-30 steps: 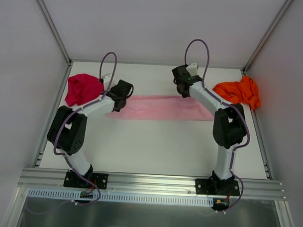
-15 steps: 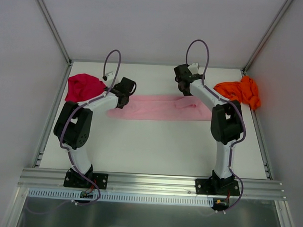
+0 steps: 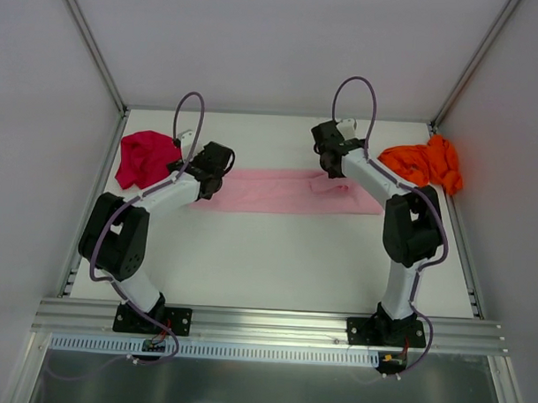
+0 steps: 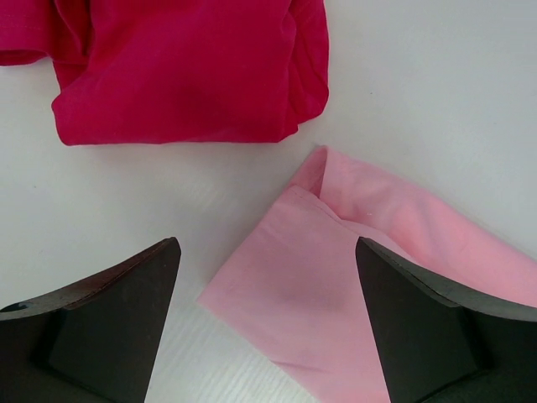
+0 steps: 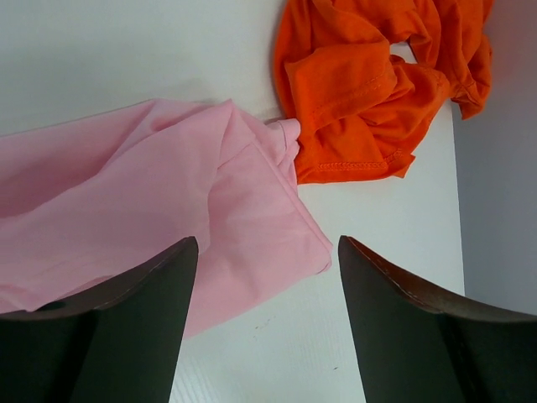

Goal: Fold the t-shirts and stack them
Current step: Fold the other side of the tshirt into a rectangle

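The light pink t-shirt (image 3: 287, 191) lies as a long folded strip across the bench (image 3: 276, 255), between the crumpled magenta t-shirt (image 3: 147, 157) at left and the orange t-shirt (image 3: 422, 163) at right. The left tool (image 4: 267, 252) and the right tool (image 5: 267, 248) hover over its ends, both wide, holding nothing.

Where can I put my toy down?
On the bare white table between the long light pink cloth t-shirt and the arm bases. Farther back it's crowded: crumpled magenta-red t-shirt left, crumpled orange t-shirt right.
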You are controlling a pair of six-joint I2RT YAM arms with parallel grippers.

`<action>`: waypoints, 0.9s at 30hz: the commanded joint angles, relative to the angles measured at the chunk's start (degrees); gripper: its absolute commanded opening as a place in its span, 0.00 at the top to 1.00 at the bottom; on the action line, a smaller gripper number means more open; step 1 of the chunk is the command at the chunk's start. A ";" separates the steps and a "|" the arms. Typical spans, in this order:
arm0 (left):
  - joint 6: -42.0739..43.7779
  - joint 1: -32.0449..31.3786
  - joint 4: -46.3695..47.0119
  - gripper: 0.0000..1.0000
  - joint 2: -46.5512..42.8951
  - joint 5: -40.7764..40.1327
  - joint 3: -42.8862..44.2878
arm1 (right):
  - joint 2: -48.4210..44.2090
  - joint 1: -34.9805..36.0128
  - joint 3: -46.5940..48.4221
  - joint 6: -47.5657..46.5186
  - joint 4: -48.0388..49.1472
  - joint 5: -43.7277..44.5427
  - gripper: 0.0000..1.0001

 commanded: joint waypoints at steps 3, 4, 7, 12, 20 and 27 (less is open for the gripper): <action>0.59 -0.74 4.01 0.13 -4.01 0.97 -2.82 | -4.74 2.41 -2.61 2.73 0.07 -1.94 0.27; 0.68 -0.82 3.93 0.13 -3.83 1.75 -2.73 | -4.82 2.76 -3.13 2.99 0.24 -2.55 0.27; 0.60 -1.70 4.11 0.13 -2.51 2.38 -2.82 | -7.27 3.37 -6.73 3.61 2.34 -6.15 0.26; -1.07 -2.06 2.61 0.08 -0.23 3.08 -3.17 | -13.61 4.87 -14.47 3.96 6.39 -9.15 0.26; -3.01 -2.06 1.11 0.01 2.24 5.26 -3.43 | -20.82 8.47 -18.08 4.49 5.16 -3.62 0.25; -1.79 -4.86 3.31 0.01 -4.35 3.43 -7.83 | -15.73 8.47 -17.99 4.58 7.44 -4.03 0.42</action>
